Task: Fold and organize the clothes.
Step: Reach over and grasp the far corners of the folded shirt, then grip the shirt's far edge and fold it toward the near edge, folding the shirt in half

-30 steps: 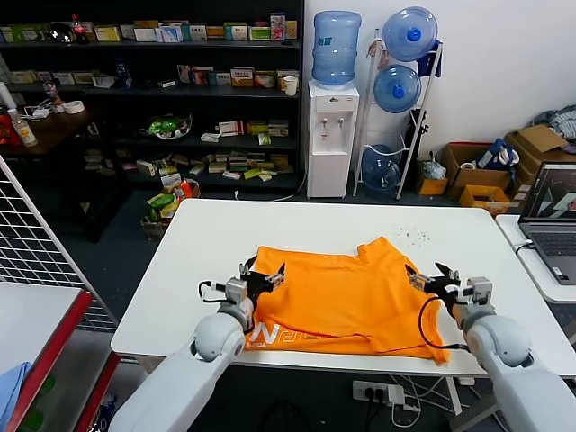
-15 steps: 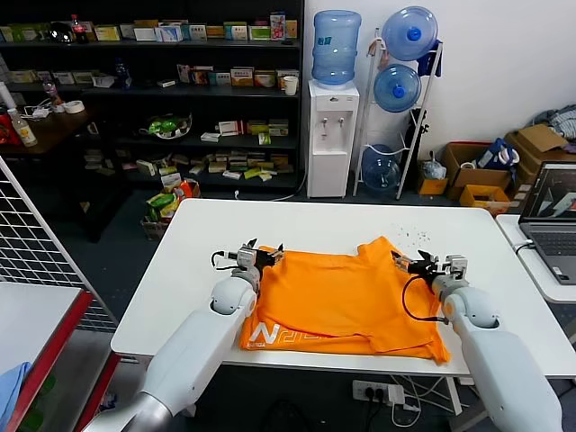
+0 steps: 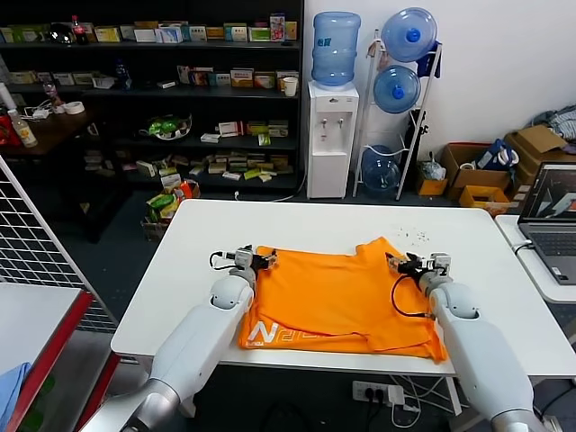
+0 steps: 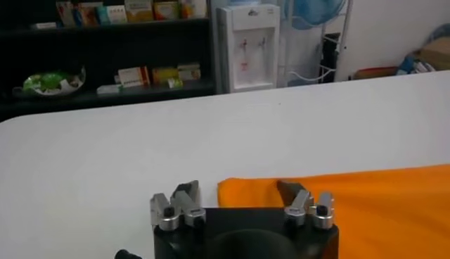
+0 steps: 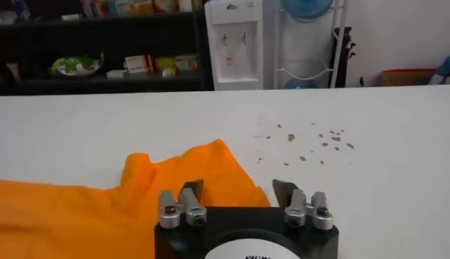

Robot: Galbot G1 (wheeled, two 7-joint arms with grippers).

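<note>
The orange T-shirt [image 3: 337, 297] lies folded on the white table [image 3: 207, 234], white lettering showing at its near left corner. My left gripper [image 3: 262, 259] is open at the shirt's far left corner; in the left wrist view [image 4: 239, 190] that corner of the shirt [image 4: 337, 204] lies between the jaws. My right gripper [image 3: 402, 263] is open at the shirt's far right edge; in the right wrist view [image 5: 235, 188] the shirt's raised fold [image 5: 176, 176] lies under the jaws.
A laptop [image 3: 553, 211] sits on a side table at the right. A wire rack [image 3: 36, 243] stands at the left. Dark specks [image 5: 309, 141] mark the table beyond the shirt. Shelves and a water dispenser [image 3: 331, 135] stand behind.
Both grippers have moved away from me along the shirt's sides, down from above its middle to its far corners. The shirt lies as before.
</note>
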